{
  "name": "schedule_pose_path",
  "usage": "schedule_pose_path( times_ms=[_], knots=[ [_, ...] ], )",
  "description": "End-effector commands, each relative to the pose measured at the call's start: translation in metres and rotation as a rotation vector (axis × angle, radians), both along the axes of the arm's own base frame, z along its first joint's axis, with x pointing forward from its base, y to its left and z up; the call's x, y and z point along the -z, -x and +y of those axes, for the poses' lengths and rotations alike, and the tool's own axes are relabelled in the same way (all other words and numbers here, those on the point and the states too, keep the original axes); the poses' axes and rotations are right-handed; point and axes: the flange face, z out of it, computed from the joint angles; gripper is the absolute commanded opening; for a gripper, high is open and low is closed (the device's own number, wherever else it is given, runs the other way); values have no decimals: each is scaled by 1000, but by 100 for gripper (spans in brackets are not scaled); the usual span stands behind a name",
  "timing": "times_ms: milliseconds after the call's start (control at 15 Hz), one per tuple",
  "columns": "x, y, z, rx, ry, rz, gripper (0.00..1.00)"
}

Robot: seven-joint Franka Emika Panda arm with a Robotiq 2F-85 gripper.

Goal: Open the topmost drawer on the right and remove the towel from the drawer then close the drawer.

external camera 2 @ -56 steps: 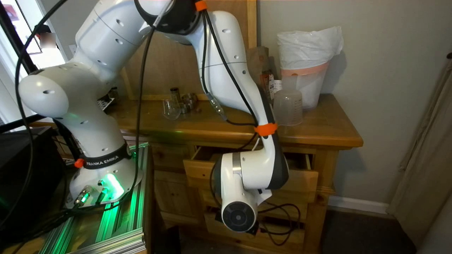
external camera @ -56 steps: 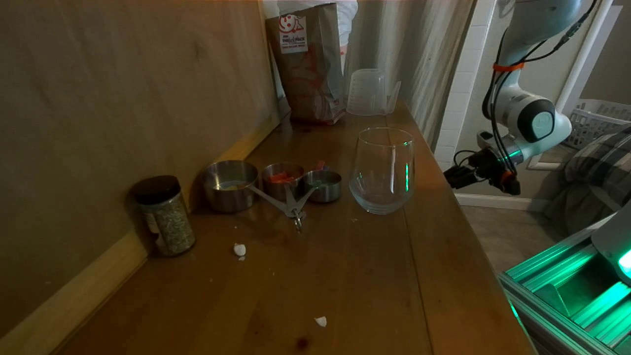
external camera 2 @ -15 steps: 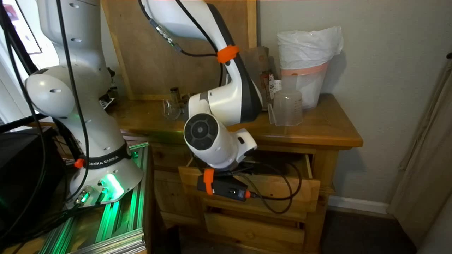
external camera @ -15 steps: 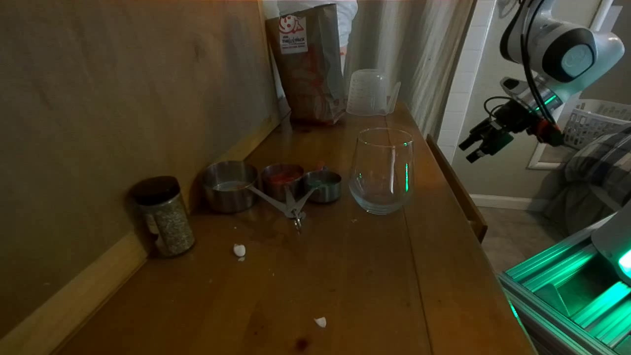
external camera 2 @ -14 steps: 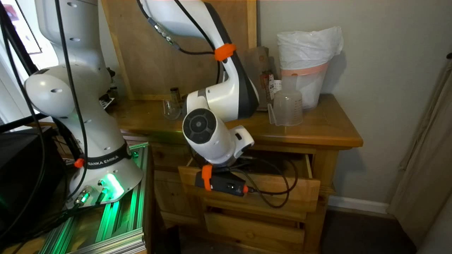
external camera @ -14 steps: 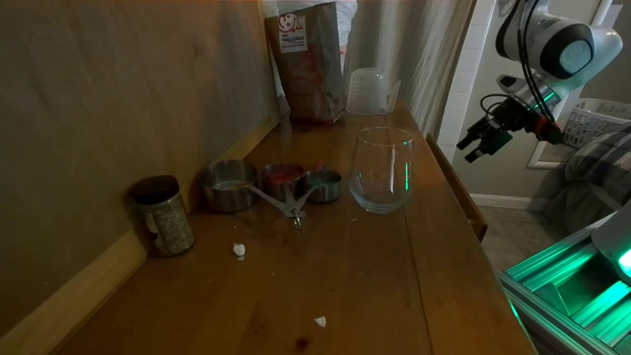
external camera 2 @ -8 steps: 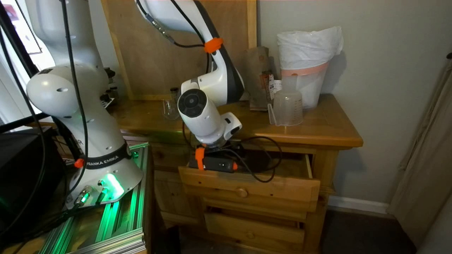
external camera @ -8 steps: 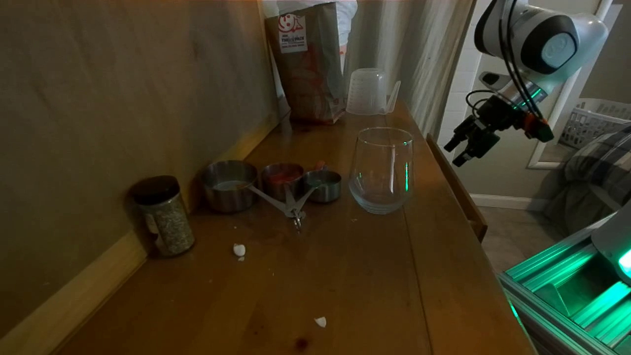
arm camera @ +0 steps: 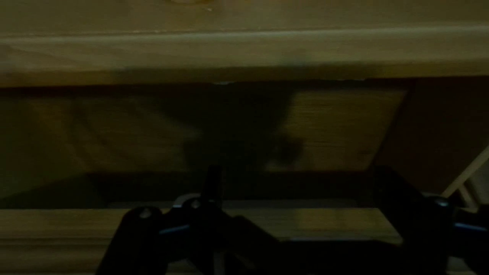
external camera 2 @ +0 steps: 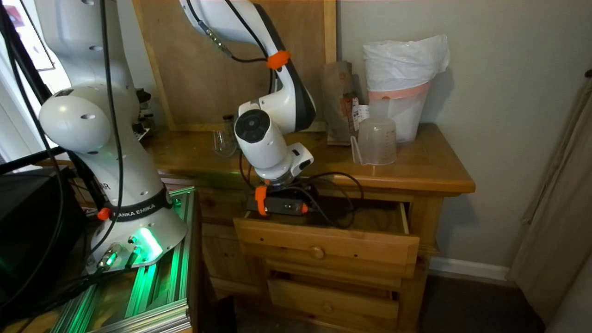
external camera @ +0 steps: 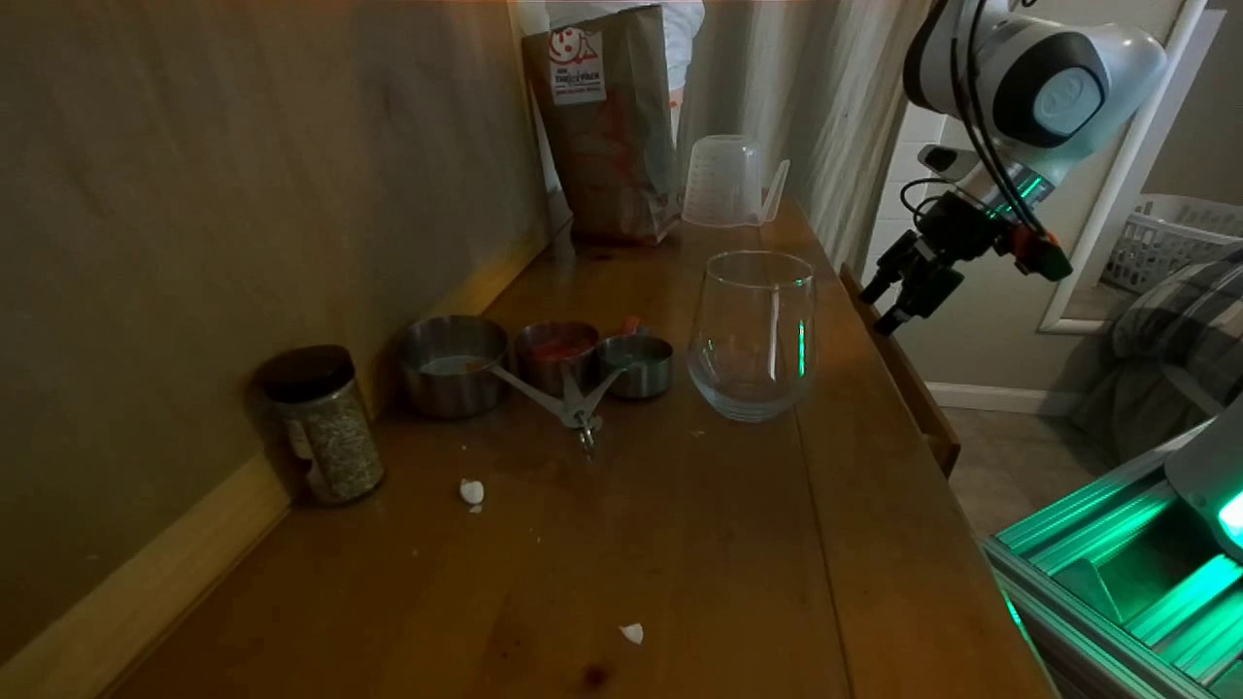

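Grayish wall [external camera 2: 504, 120] behind a wooden sideboard [external camera 2: 425, 157], top drawer [external camera 2: 282, 238] out past the front edge [external camera 2: 407, 183]. Got the gripper [arm camera: 298, 172] spread wide above, holding nothing. Can't spot any towel, maybe lost in shadow [arm camera: 240, 126]. Could bang the drawer front [external camera 2: 374, 247] if lowered straight down.

In an exterior view, the upper drawer [external camera 2: 370, 249], low and right of centre, stood farther out than at first, its knob [external camera 2: 317, 252] newly uncovered; the robot arm [external camera 2: 282, 111] had risen to upper middle. In an exterior view, the gripper [external camera: 873, 312], frame right, had climbed, then shifted left.
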Motion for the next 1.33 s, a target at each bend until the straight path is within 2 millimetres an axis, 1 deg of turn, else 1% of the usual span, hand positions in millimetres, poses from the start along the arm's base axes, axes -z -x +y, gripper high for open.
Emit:
schedule_pose_path(
  times_ms=[0, 200, 333, 867, 1267],
  knots=[
    [3, -1, 3, -18, 9, 5, 100],
    [16, -6, 16, -48, 32, 31, 100],
    [22, -9, 21, -62, 35, 41, 100],
    [44, -41, 8, -34, 70, 30, 100],
    [68, -51, 0, -3, 77, 42, 100]
  ],
)
